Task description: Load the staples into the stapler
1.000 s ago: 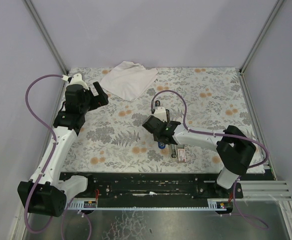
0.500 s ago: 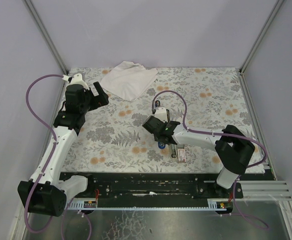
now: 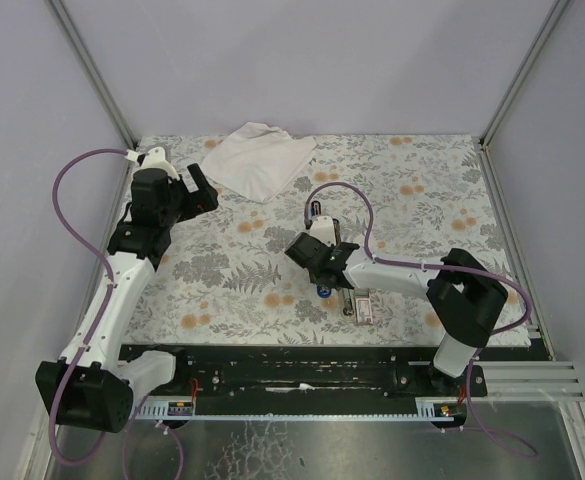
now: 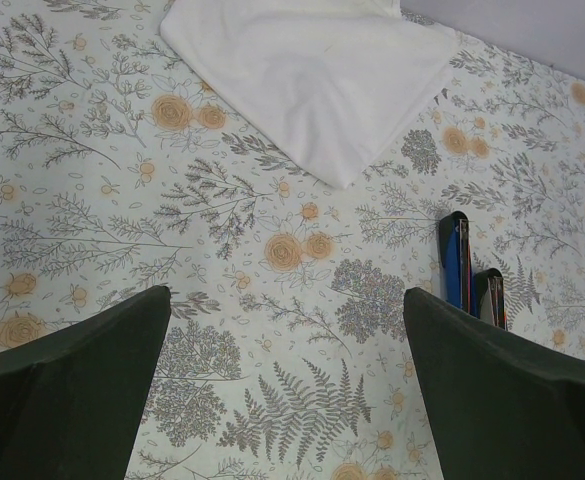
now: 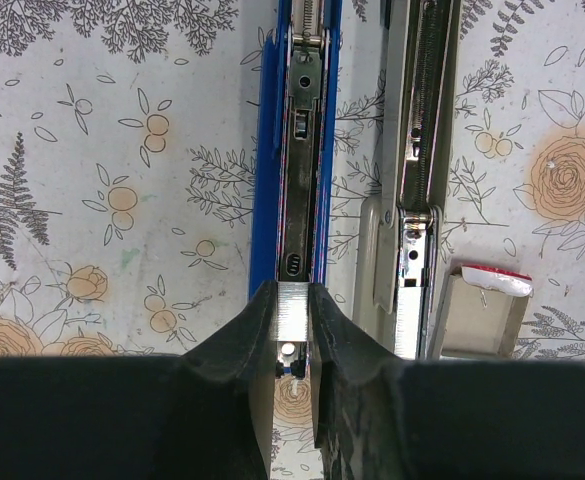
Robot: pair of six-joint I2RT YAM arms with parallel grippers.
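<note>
The right tool, narrow, pinches a silvery staple strip at the blue stapler's open channel, perhaps touching it. The staple box, off to that stapler's side, is half hidden behind the tool. The left tool gapes wide.

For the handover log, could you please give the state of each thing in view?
blue stapler, opened, channel exposed.
grey stapler, opened.
staple box, open.
staple strip, pinched in right gripper at blue stapler's channel.
left gripper, open, empty.
white cloth, lying loosely folded.
</note>
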